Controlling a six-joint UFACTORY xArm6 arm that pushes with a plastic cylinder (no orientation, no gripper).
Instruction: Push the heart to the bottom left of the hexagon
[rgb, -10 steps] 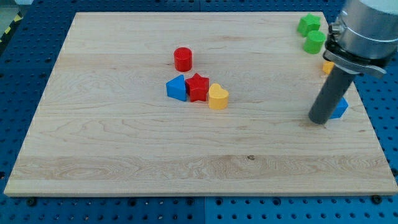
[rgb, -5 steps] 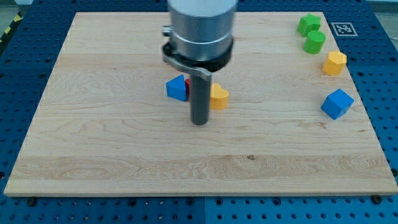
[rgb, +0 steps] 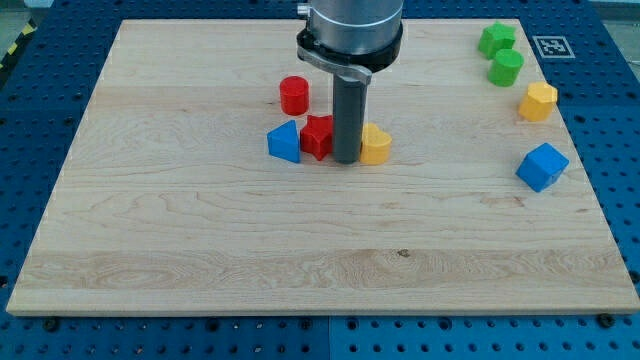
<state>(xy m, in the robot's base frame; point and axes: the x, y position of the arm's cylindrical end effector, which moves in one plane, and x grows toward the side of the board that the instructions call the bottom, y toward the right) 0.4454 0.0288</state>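
The yellow heart (rgb: 376, 145) lies near the worktop's (rgb: 200, 250) middle, touching the right side of my tip (rgb: 346, 160), which stands between it and the red star (rgb: 318, 136). There are no jaws on this rod, so nothing clamps. The yellow hexagon (rgb: 538, 101) sits well apart from the heart, toward the view's right edge and a little higher. Left of the heart beyond the star are a blue triangular block (rgb: 285, 142) and a red cylinder (rgb: 294, 95). Judging by that gap, nearly the whole rightward push remains.
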